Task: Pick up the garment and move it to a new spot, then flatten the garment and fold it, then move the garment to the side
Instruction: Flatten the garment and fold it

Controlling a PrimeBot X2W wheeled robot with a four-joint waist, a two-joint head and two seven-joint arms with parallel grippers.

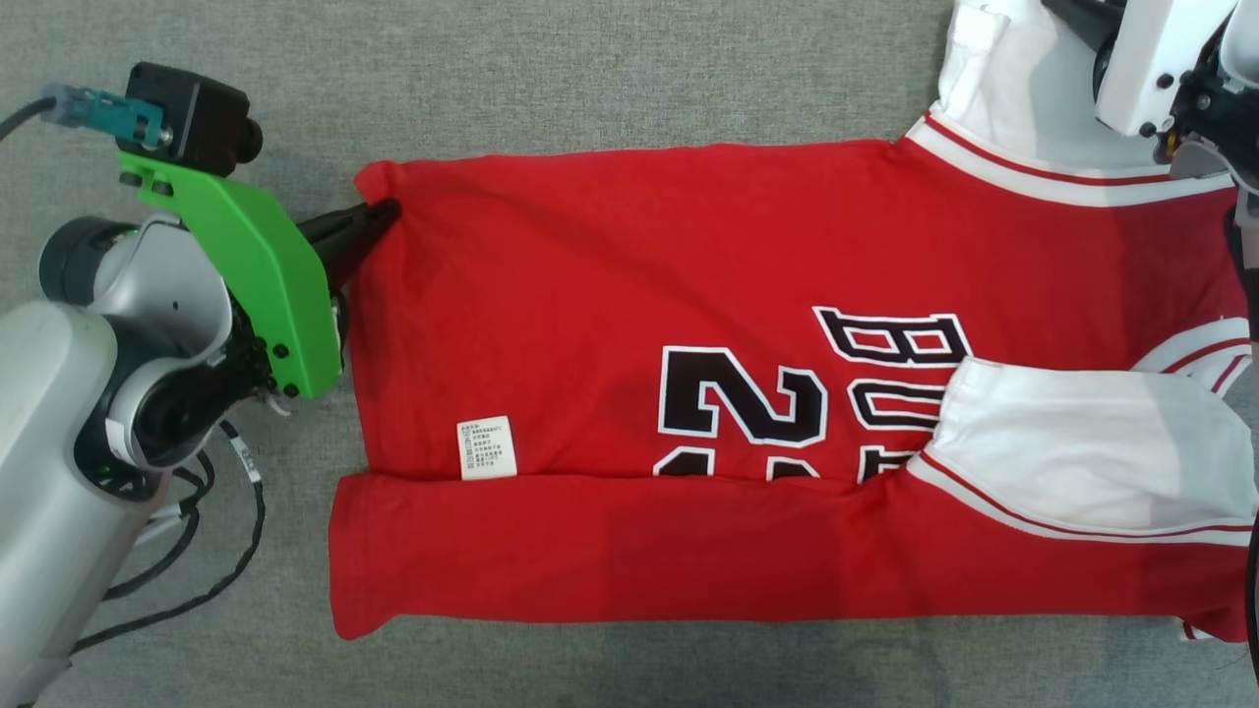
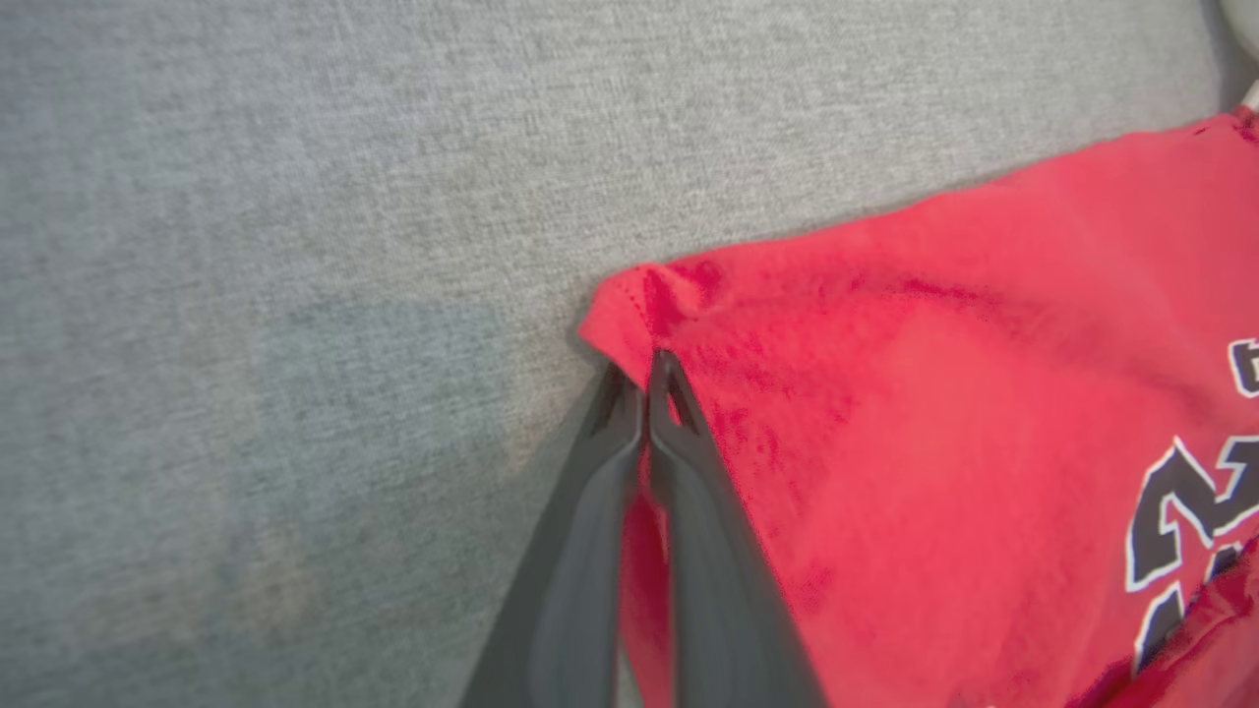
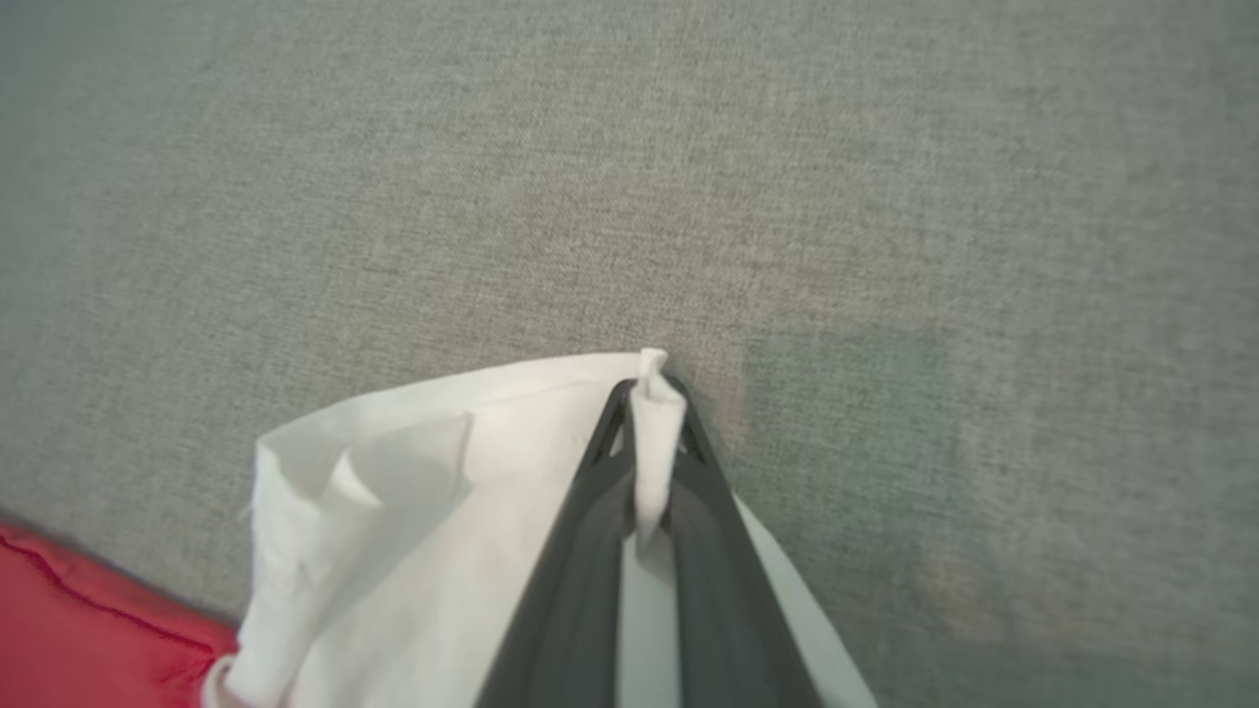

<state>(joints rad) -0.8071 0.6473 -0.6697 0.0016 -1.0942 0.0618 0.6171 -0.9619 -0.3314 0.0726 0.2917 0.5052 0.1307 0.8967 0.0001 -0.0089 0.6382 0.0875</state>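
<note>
The red jersey (image 1: 610,324) lies partly folded across the middle of the grey desk (image 1: 590,69). The left fingers (image 2: 689,492) pinch its hem corner, upper left in the head view. The right fingers (image 3: 580,560) pinch its white sleeve (image 3: 413,492).

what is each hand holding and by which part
Both hold the red jersey: the left hand pinches its bottom hem near a corner, the right hand pinches the edge of a white sleeve.
</note>
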